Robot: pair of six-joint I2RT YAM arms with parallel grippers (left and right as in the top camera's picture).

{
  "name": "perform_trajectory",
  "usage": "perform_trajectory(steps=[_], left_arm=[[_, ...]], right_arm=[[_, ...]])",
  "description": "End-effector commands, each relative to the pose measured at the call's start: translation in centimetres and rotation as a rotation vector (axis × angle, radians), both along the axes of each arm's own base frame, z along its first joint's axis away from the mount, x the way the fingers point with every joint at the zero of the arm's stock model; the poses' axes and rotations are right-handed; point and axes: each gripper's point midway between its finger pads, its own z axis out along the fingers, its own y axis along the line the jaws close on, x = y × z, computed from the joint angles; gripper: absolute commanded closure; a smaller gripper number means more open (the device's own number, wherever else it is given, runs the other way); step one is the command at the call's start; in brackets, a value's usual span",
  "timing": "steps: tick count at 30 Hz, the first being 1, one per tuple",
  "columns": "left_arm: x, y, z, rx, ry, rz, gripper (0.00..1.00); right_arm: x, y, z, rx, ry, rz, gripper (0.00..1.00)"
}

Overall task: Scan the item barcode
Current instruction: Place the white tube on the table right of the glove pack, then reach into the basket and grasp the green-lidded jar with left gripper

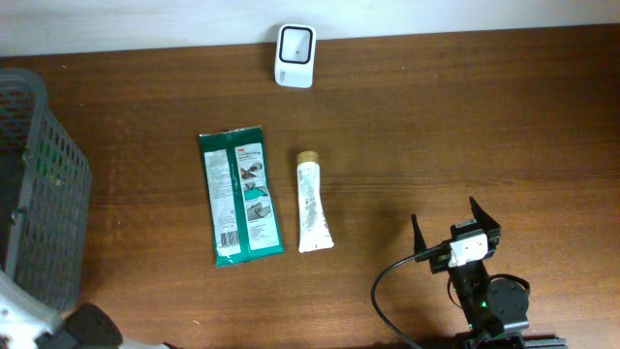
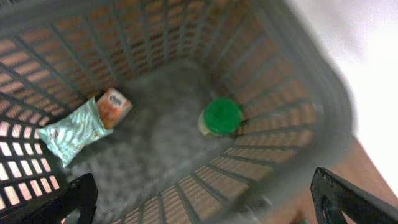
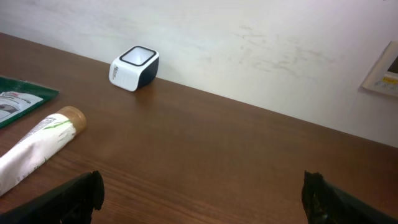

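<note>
1 tube [image 1: 312, 204] lies lengthwise, cap toward the scanner [image 1: 294, 55]; left gripper [image 2: 202, 190] and right gripper [image 3: 202, 186] gape empty.

My left claw [image 2: 202, 190] gapes wide and empty; my right claw [image 1: 445, 212] stands wide open too, gripping nothing.
</note>
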Motion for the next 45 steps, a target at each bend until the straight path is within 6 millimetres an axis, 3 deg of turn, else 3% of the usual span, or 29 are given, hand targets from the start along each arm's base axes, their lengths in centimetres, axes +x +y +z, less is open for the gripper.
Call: perform_trajectory(steps=[1, 3, 9, 12, 17, 22, 35, 42, 45], left_arm=[[1.3, 2.0, -6.0, -0.119, 0.107, -0.063, 0.01], [2.1, 3.0, -9.1, -0.150, 0.146, -0.107, 0.01], [6.4, 3.4, -15.1, -0.160, 0.147, -0.331, 0.01], [7.5, 3.9, -17.4, -0.179, 0.164, -0.337, 0.01], [10.5, 3.4, -23.0, -0.223, 0.209, -0.383, 0.00], [12.8, 2.5, -24.4, -0.201, 0.201, -0.424, 0.00], [12.5, 3.5, -28.9, -0.215, 0.282, -0.395, 0.05], [12.1, 3.6, -29.1, -0.219, 0.299, -0.386, 0.48], [12.1, 3.6, -27.9, -0.213, 0.293, -0.386, 0.54]], right_arm=[[-0.1, 0.3, -0.2, 0.011, 0.006, 0.013, 0.02], [-0.1, 0.3, -0.2, 0.011, 0.006, 0.014, 0.02], [-0.1, 0.3, -0.2, 0.011, 0.006, 0.014, 0.02], [-0.1, 0.3, -0.2, 0.011, 0.006, 0.014, 0.02], [-0.1, 0.3, -0.2, 0.011, 0.006, 0.014, 0.02], [-0.1, 0.3, -0.2, 0.011, 0.006, 0.013, 0.02], [-0.1, 0.3, -0.2, 0.011, 0.006, 0.014, 0.02], [-0.1, 0.3, -0.2, 0.011, 0.006, 0.014, 0.02], [-0.1, 0.3, -0.2, 0.011, 0.006, 0.014, 0.01]])
